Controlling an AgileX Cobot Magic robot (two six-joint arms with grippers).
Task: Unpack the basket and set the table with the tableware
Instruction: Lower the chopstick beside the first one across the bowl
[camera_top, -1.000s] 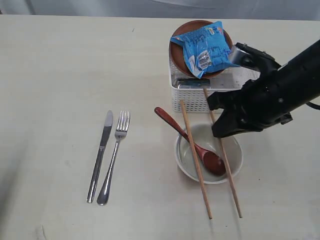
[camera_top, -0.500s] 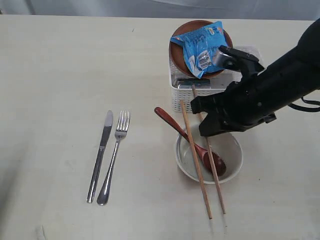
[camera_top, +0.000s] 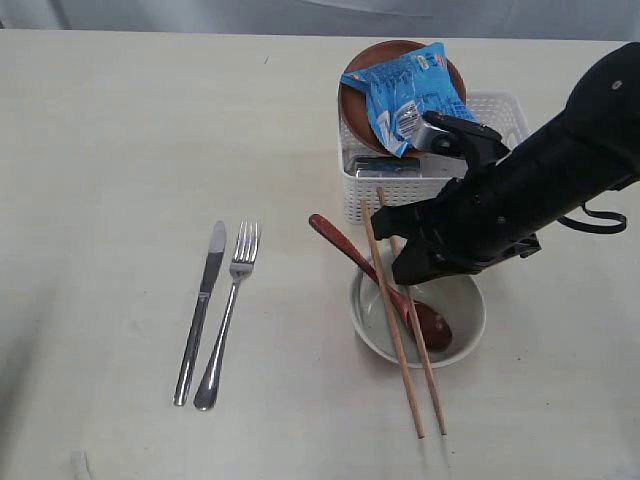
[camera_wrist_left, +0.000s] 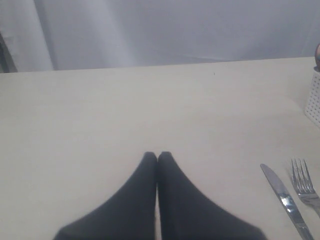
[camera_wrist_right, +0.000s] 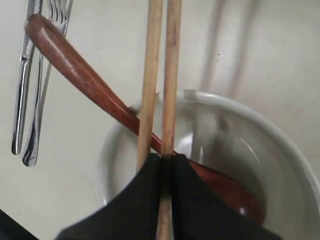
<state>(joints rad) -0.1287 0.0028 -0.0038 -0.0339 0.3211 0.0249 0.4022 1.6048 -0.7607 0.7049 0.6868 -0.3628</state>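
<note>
- Chopstick placing is the step in hand, by my reading. Exterior view: right gripper (camera_top: 402, 268) hangs over the far-left rim of the bowl (camera_top: 472, 318), closed on one chopstick (camera_top: 430, 385). That stick slants across the bowl toward the near side, just beside the other chopstick (camera_top: 402, 360). Spoon (camera_top: 338, 243) rests in the bowl, handle pointing far-left. Knife (camera_top: 200, 315) and fork (camera_top: 230, 315) lie side by side on the table (camera_top: 120, 150), well to the left. Basket (camera_top: 372, 205) sits just beyond the bowl, with the plate (camera_top: 352, 100) and a packet (camera_top: 412, 90) in it.
- Left wrist view: left gripper (camera_wrist_left: 157, 157) is closed on nothing, above bare table, well apart from the bowl.
- Right wrist view: the fingers pinch the one chopstick. The other runs alongside it, nearly touching, and both cross over the spoon.
- Next move, as I judge it: lower the stick level with its mate, let go and rise clear. The plate remains to be unpacked.
</note>
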